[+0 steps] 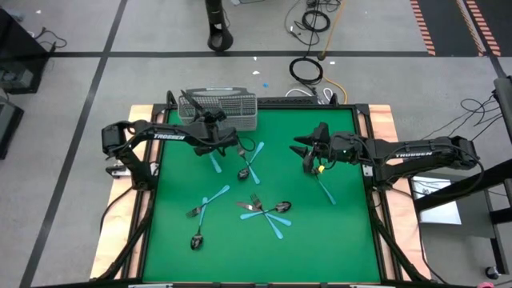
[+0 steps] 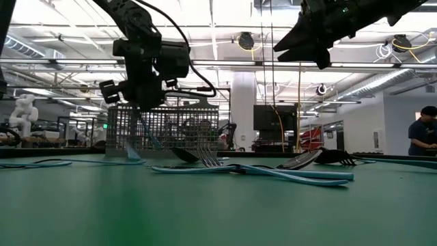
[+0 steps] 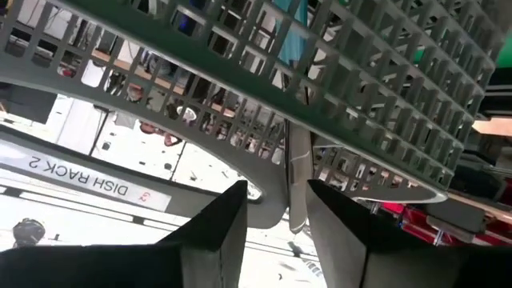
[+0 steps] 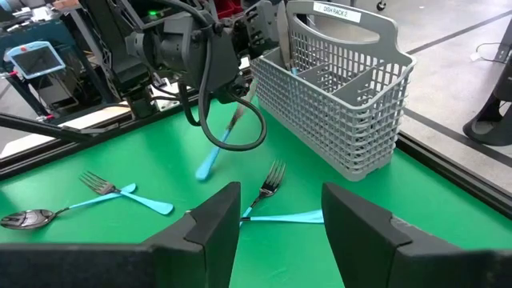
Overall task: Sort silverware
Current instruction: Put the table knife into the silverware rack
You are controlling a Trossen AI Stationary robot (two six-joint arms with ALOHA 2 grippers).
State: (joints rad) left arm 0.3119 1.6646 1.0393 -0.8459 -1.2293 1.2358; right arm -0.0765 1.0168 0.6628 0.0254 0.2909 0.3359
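Here we see the green counter (image 1: 344, 240) from above, with a grey mesh basket (image 1: 232, 108) at about 11 o'clock on its far edge. The left tool (image 1: 214, 120) hangs just at the basket's near side; its fingers (image 3: 216, 232) stand a little apart with a slim grey metal piece (image 3: 298, 192) between them, though we cannot tell whether they pinch it. The right tool (image 1: 306, 152) hovers above the counter toward 2 o'clock, partly open and holding nothing, its fingers (image 4: 212, 224) clearly parted in its own wrist view.

The silverware (image 1: 260, 210) lies scattered on the counter. A crossed cluster of blue-handled forks and a spoon sits near the centre, slightly toward 6 o'clock. Another fork and spoon pair (image 1: 204, 210) lies toward 8 o'clock. A blue-handled fork (image 1: 250, 160) and a second blue-handled piece (image 1: 215, 164) lie just below the left tool. One more blue-handled piece (image 1: 326, 190) lies at 3 o'clock, near the right tool.
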